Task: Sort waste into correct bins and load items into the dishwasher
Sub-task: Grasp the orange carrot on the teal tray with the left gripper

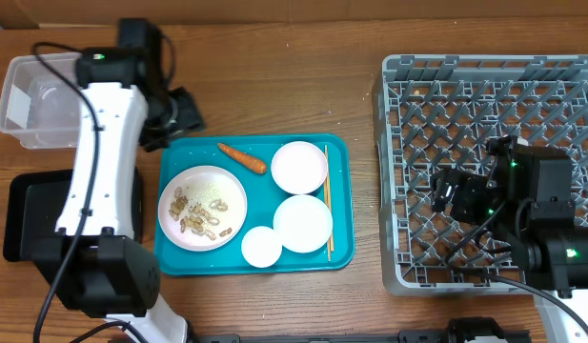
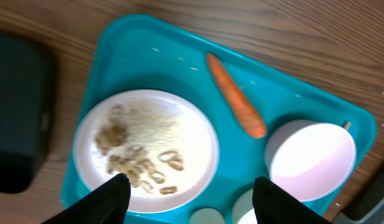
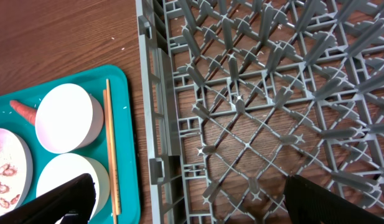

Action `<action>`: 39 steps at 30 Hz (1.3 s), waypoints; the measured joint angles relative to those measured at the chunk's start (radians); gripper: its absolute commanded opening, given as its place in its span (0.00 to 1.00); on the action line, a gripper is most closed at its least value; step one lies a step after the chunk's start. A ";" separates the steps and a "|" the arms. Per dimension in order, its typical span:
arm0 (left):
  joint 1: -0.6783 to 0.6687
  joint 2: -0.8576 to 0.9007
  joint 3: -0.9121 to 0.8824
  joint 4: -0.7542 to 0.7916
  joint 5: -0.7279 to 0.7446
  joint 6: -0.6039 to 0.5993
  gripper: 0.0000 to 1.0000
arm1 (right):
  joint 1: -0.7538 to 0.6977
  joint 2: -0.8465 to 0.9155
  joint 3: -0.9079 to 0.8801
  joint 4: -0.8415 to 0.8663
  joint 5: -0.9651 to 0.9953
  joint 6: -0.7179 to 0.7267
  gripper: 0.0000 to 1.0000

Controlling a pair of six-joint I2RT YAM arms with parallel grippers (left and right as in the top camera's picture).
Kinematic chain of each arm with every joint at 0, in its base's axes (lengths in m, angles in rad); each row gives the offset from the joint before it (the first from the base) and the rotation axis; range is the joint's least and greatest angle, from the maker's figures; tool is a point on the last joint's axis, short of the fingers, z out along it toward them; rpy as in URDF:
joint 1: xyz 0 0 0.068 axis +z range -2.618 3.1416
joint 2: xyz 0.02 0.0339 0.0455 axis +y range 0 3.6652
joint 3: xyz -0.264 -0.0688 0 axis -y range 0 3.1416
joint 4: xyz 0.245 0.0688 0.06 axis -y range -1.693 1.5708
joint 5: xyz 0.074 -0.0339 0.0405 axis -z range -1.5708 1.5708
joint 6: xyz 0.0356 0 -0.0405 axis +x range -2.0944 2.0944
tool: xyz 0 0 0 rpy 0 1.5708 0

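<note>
On clear tub (image 1: 48,100), perhaps a pale sticker (image 1: 18,107)

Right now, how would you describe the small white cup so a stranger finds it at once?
Find the teal tray on the wooden table. At its edge nearest the robot, the small white cup sits between the plate of food scraps and a bowl. It is the smallest of the four round white dishes.

Lighting bright, even; shadows soft. Left wrist view blurred, bowl (image 2: 313,162) washed out at four o'clock. Right wrist view sharp.
</note>
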 measured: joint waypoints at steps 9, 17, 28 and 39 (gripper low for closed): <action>-0.141 0.000 -0.095 0.151 0.009 -0.198 0.64 | 0.000 0.000 0.000 -0.007 0.000 0.000 1.00; -0.173 0.000 -0.268 0.329 0.009 -0.376 0.63 | 0.000 0.000 0.000 -0.021 0.000 0.001 1.00; -0.175 0.031 -0.390 0.535 0.029 -0.444 0.65 | 0.000 0.000 0.000 -0.021 0.000 0.000 1.00; -0.188 0.194 -0.396 0.539 0.088 -0.450 0.54 | 0.000 0.000 0.000 -0.026 0.000 0.000 1.00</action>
